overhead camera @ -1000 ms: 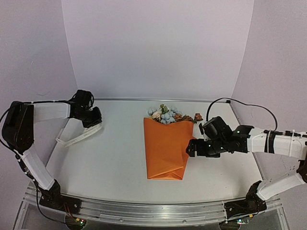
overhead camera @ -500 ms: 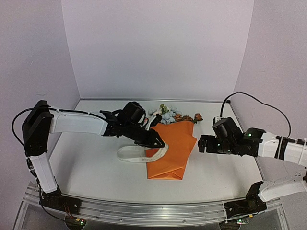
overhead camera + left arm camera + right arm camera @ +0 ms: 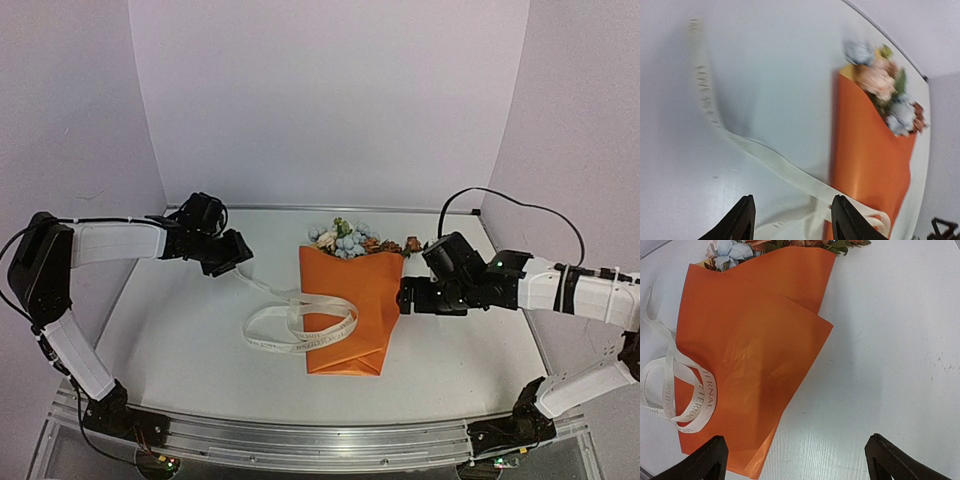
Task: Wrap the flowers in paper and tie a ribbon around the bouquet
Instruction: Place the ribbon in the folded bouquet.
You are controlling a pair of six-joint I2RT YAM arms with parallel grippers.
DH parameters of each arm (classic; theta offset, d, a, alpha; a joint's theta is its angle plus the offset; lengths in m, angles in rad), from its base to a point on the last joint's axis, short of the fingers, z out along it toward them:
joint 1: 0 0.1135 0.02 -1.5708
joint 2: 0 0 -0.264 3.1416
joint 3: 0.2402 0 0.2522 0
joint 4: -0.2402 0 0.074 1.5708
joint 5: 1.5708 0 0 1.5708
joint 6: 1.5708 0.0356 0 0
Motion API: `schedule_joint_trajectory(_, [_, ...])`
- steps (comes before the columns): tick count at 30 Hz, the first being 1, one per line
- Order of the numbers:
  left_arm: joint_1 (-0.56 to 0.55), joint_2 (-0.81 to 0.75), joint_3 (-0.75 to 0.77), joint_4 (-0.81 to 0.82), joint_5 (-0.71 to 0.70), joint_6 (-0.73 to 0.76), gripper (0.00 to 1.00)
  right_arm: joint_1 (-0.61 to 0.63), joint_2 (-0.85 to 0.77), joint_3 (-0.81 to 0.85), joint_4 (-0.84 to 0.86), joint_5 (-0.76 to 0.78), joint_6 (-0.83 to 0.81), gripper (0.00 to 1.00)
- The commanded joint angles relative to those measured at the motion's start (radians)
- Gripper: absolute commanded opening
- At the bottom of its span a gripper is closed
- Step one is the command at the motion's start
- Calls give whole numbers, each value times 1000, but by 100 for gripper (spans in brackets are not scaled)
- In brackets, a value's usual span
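Observation:
The bouquet is a cone of orange paper [image 3: 350, 300] lying on the white table, with the flowers [image 3: 347, 238] poking out of its far end. The cream ribbon [image 3: 300, 325] lies in loose loops over the paper's left edge, and one strand trails toward my left gripper [image 3: 238, 258]. That gripper is open, left of the bouquet, holding nothing. In the left wrist view the ribbon [image 3: 765, 157] runs across the table just beyond the left gripper [image 3: 792, 220] to the paper [image 3: 870, 165]. My right gripper [image 3: 404, 298] stands wide open at the paper's right edge; its wrist view shows paper [image 3: 755, 350], ribbon [image 3: 685, 395] and flowers [image 3: 740, 247].
Purple walls close in the table [image 3: 200, 340] at the back and both sides. A metal rail [image 3: 320, 440] with the arm bases runs along the near edge. A black cable [image 3: 520, 215] arcs above the right arm.
My left gripper carried the ribbon over to the bouquet, opened and let it go, then drew back to the left. The ribbon now lies looped on the paper. The right gripper shifted slightly closer to the paper.

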Motion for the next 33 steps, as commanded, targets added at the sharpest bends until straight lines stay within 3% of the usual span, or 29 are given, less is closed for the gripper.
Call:
schedule_joint_trajectory(1, [13, 19, 8, -59, -176, -134, 54, 9, 28, 68, -7, -22, -18, 98])
schedule_joint_trajectory(13, [14, 246, 83, 58, -119, -327, 51, 11, 7, 40, 12, -48, -14, 98])
schedule_joint_trajectory(24, [14, 341, 146, 60, -151, -350, 43, 51, 32, 47, 34, -81, -29, 98])
schedule_joint_trajectory(29, [14, 392, 181, 70, -131, -332, 29, 86, 93, 108, 31, -119, -94, 98])
schedule_joint_trajectory(33, [16, 406, 219, 41, -128, -257, 4, 110, 188, 196, 31, -202, -231, 92])
